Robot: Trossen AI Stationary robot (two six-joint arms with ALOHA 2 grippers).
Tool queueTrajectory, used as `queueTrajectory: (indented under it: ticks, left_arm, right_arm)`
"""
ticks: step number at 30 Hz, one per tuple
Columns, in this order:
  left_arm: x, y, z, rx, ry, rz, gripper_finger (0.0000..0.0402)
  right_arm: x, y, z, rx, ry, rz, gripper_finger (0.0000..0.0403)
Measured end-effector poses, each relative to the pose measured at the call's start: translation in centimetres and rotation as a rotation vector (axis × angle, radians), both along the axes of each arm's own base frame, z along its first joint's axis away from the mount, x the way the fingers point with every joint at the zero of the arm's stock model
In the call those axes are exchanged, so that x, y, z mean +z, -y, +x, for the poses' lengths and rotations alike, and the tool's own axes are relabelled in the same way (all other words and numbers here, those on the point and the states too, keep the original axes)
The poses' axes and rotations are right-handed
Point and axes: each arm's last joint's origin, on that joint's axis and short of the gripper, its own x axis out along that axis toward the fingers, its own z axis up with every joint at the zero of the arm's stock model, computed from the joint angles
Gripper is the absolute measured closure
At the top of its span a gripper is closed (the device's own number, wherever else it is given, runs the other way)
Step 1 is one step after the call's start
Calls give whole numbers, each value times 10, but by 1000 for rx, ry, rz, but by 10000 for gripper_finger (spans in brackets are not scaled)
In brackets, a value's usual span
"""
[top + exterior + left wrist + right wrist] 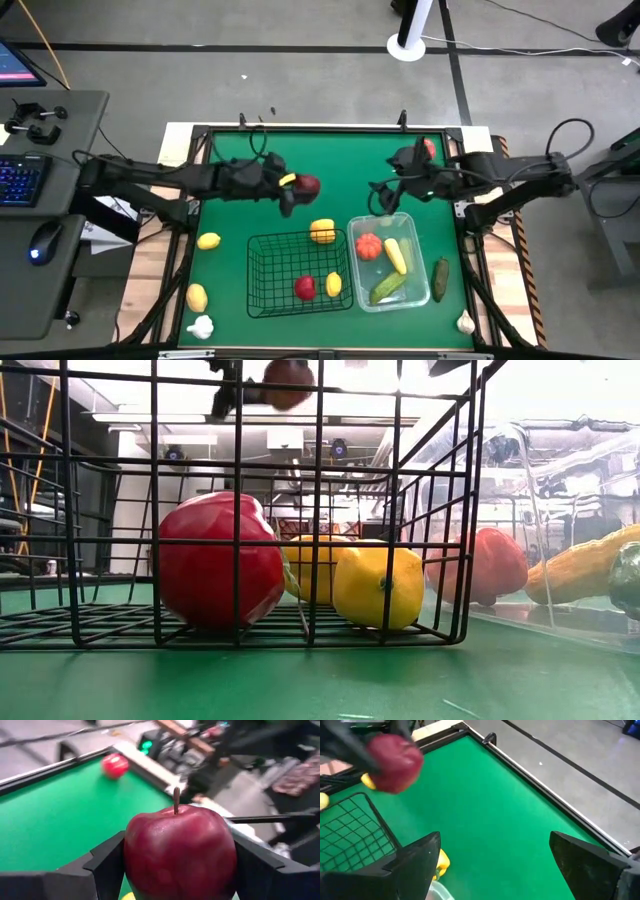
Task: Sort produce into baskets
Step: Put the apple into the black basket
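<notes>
Produce lies spread over the green table (330, 160) in the high view: a dark red apple (307, 185) is clamped in the left pincer (296, 190), held above the felt just beyond the far edge of the black wire basket (262, 262), which holds a red tomato (305, 287) and a lemon (333, 284), with a yellow bell pepper at its far right corner. Beside it the clear tub (356, 225) holds a red tomato (368, 246), yellow corn (395, 255) and a green cucumber (388, 288); another cucumber (440, 278) lies just right of the tub, two lemons (208, 240) (197, 297) and a garlic bulb (201, 327) lie left of the basket, and a second garlic (466, 322) sits at the near right corner. The right pincer (384, 198) hovers released over the tub's far edge. The low view looks through the basket's mesh (237, 510) at its tomato (220, 560) and lemon (378, 587), with the tub's tomato (490, 565) and corn (585, 565) to the right, and the apple (288, 382) held high above. In the left wrist view the apple (180, 852) fills the gap between the fingers (107, 862), stem up, and a red fruit (115, 765) lies far off on the felt. The right wrist view shows its own fingers (415, 855) spread wide apart over the felt, the apple (395, 761) raised beyond the basket (350, 827).
</notes>
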Motion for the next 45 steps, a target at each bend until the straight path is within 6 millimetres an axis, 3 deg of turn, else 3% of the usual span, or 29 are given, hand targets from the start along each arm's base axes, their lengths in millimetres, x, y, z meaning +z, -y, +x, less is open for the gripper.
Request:
queueTrajectory:
  ticks: [7, 11, 14, 18, 24, 35, 39, 45]
  left_arm:
    - [-11, 23, 33, -92, 138, 4, 131]
    - [-23, 29, 51, -172, 186, -62, 131]
    - [-27, 32, 53, -262, 179, -118, 131]
    - [-20, 37, 44, -441, 148, -214, 131]
    - [0, 53, 12, -598, 81, -283, 131]
    - [7, 89, -43, -663, -126, -294, 131]
    - [-3, 104, -49, -654, -116, -244, 131]
    - [-42, 110, -51, -658, 17, -284, 131]
  right_arm:
    - [19, 5, -31, -34, 116, 49, 38]
    - [25, 7, -39, -32, 152, 63, 38]
    - [26, 6, -40, 4, 154, 86, 38]
    - [24, 4, -37, 76, 125, 97, 38]
    - [20, 2, -30, 79, 103, 96, 38]
    - [3, -5, -3, 85, 37, 164, 38]
    - [0, -6, 2, 60, 38, 205, 38]
    - [0, -6, 1, 20, 64, 267, 38]
